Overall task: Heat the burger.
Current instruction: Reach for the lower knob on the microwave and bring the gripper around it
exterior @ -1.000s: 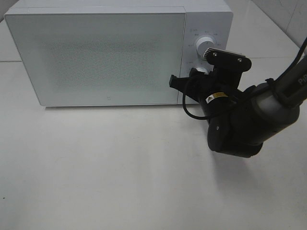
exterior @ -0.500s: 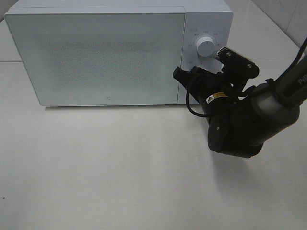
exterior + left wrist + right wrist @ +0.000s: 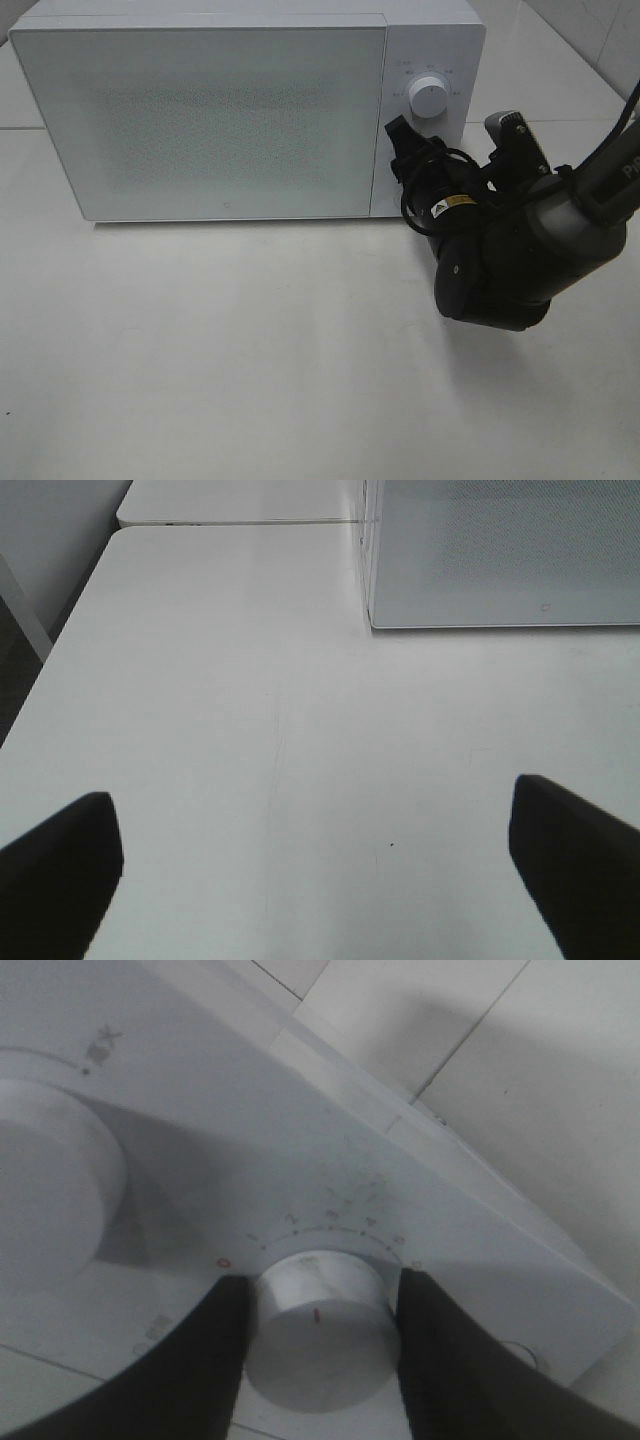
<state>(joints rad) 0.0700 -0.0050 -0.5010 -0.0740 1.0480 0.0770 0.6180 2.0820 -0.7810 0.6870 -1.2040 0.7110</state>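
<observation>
right gripper (image 3: 322, 1305) is about half closed, fingers pinching the lower dial (image 3: 318, 1345) on the microwave (image 3: 440, 35); door (image 3: 200, 120) is shut and the burger isn't visible, presumably inside; looks like the timer-setting step; next needs a firm twist without slipping; left gripper (image 3: 315, 870) is wide open and empty

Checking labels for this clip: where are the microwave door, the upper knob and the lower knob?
microwave door (image 3: 210, 120), exterior high view, middle of the door panel.
upper knob (image 3: 428, 97), exterior high view, centre of its face.
lower knob (image 3: 318, 1335), right wrist view, front face by the red mark.
</observation>
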